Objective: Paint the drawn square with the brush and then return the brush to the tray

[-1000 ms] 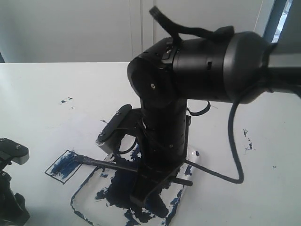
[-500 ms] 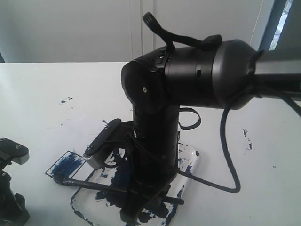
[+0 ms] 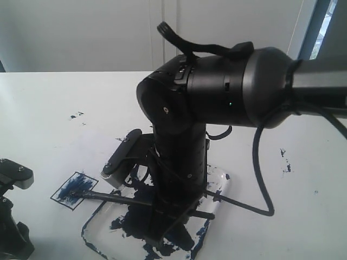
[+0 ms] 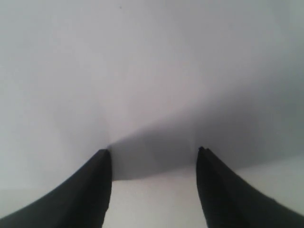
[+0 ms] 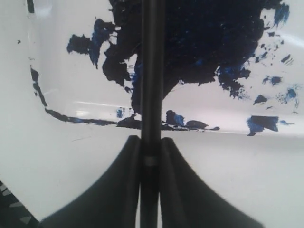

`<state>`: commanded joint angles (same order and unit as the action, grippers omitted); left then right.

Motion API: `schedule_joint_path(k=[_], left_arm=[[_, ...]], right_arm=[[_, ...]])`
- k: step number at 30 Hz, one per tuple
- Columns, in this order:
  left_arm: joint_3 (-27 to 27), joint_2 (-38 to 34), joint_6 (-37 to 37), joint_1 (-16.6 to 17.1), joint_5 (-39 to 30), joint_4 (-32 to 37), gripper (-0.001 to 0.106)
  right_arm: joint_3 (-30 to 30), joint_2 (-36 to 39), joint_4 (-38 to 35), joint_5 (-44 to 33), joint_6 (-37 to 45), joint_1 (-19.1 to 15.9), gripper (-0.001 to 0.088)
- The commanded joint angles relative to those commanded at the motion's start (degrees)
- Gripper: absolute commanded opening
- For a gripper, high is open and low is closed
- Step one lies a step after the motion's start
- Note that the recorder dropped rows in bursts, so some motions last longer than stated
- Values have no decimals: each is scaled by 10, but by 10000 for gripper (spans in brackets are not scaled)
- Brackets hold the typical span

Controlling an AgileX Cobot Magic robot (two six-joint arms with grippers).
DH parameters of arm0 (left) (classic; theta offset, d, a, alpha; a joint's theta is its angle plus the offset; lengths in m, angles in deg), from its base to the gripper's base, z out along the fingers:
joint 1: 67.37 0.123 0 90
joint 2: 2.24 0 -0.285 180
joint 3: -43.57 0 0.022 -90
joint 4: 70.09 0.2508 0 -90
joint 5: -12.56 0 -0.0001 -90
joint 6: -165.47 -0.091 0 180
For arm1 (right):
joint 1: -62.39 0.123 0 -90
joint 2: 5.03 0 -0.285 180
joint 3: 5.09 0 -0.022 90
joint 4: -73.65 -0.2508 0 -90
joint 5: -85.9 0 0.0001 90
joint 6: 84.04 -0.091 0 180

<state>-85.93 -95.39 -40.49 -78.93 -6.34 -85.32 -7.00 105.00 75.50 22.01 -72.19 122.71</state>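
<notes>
I'm pinching the long thin black brush (image 5: 152, 71) tight in my right end effector (image 5: 151, 142) over the clear paint-smeared plastic tray (image 3: 219, 181), its shaft lying leftward, tip touching the small black-outlined blue-streaked square (image 3: 68, 189).

Tight under the right gripper (image 5: 151, 142)
Tray (image 3: 88, 230) directly beneath; bare table (image 3: 49, 108) beyond the brush (image 3: 116, 198) tip.
</notes>
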Motion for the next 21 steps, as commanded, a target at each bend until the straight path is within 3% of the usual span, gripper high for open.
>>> schedule_joint_path(k=[10,21], left_arm=[[0,0,0,0,-1,6,586],[0,0,0,0,-7,17,586]], right_arm=[[8,2,-8,31,31,5,0],[29,25,-9,-1,39,6,0]])
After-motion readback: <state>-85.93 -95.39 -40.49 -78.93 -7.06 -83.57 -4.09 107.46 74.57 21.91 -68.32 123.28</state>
